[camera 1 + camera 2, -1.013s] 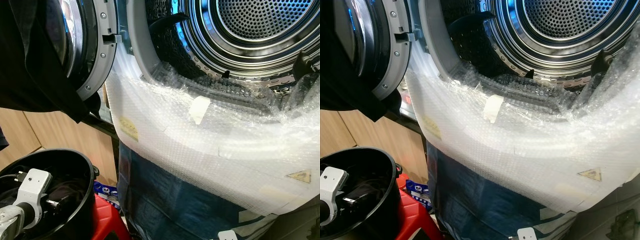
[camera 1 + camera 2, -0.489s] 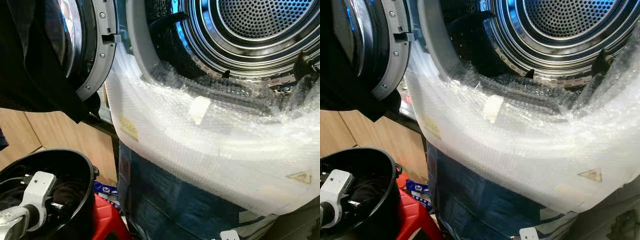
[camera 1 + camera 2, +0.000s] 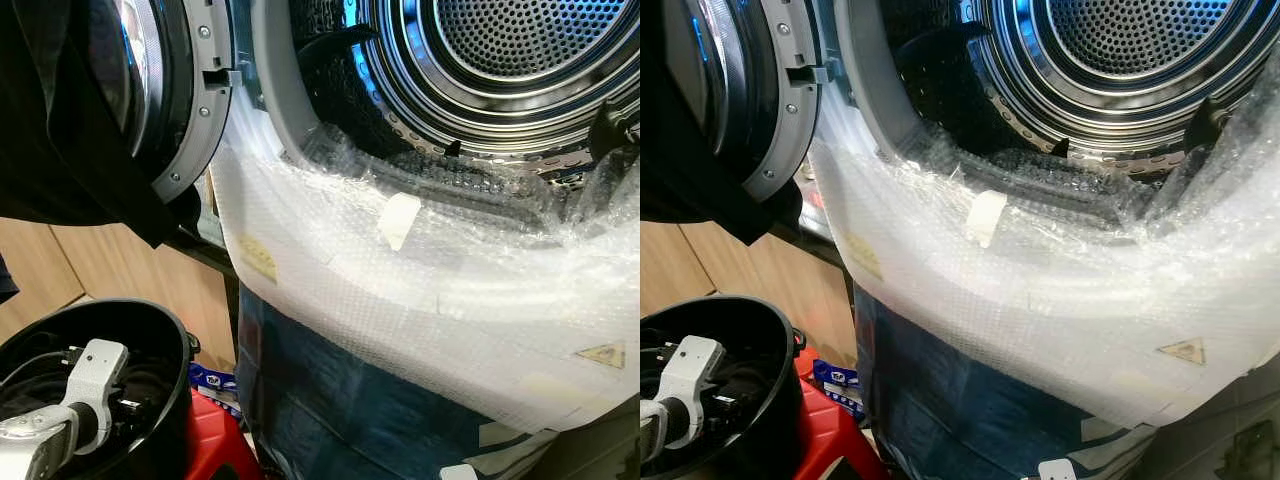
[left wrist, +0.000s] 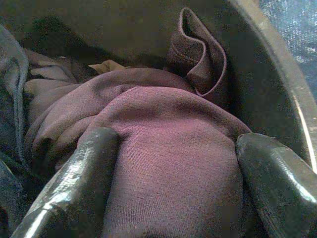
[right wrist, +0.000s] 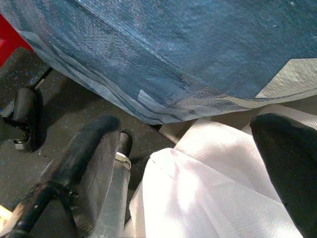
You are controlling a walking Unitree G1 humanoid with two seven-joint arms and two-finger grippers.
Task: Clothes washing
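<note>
A black laundry bucket (image 3: 176, 332) stands at lower left, below the washer's open door (image 3: 190, 110). My left arm's white wrist (image 3: 94, 376) reaches down into it. In the left wrist view my left gripper (image 4: 173, 168) is open, and its two black fingers (image 4: 79, 183) press down on either side of a maroon garment (image 4: 168, 124) lying in the bucket. A grey-blue piece of clothing (image 4: 12, 99) lies beside it. The steel drum (image 3: 520, 60) stands open at upper right. My right gripper (image 5: 198, 163) hangs open low beside the machine, holding nothing.
Bubble wrap (image 3: 420, 290) covers the washer's front rim, and a blue sheet (image 3: 340, 400) hangs below it. A black garment (image 3: 60, 150) is draped over the door. A red stool (image 3: 215, 440) stands beside the bucket. White cloth (image 5: 218, 193) lies below the right gripper.
My left wrist has moved to the right inside the bucket and turned a little. The washer and the bucket stay put.
</note>
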